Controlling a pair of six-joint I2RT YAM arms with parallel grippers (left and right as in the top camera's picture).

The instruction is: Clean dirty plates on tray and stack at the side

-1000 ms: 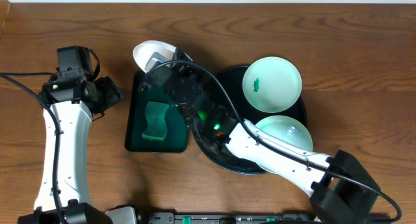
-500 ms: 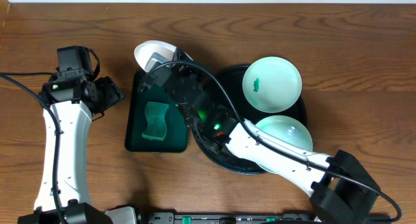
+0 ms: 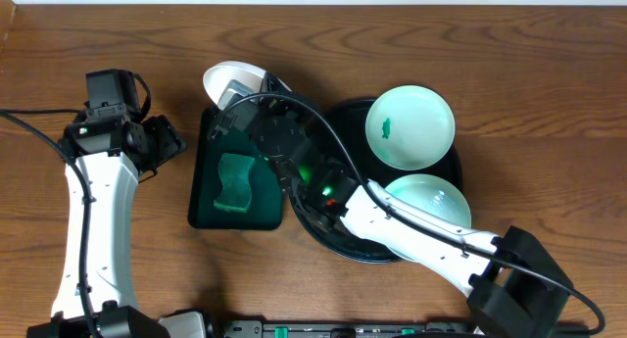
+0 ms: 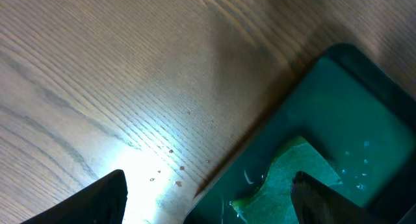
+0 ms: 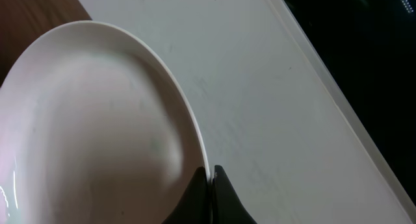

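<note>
A white plate (image 3: 223, 78) hangs tilted on edge at the far end of the dark green tray, with my right gripper (image 3: 240, 91) shut on its rim. In the right wrist view the plate (image 5: 97, 120) fills the left and the gripper (image 5: 210, 180) pinches its thin edge. Two more plates lie on the black tray (image 3: 345, 118): one with a green smear (image 3: 409, 127) at the back, and a pale green one (image 3: 429, 201) in front, partly under my right arm. My left gripper (image 3: 167, 140) stands open over bare wood left of the green tray, nothing between its fingers (image 4: 104, 198).
The rectangular dark green tray (image 3: 208, 206) holds a green sponge (image 3: 235, 181), and both show in the left wrist view, the tray (image 4: 351, 107) and the sponge (image 4: 292, 178). My right arm (image 3: 411, 230) crosses the black tray's near side.
</note>
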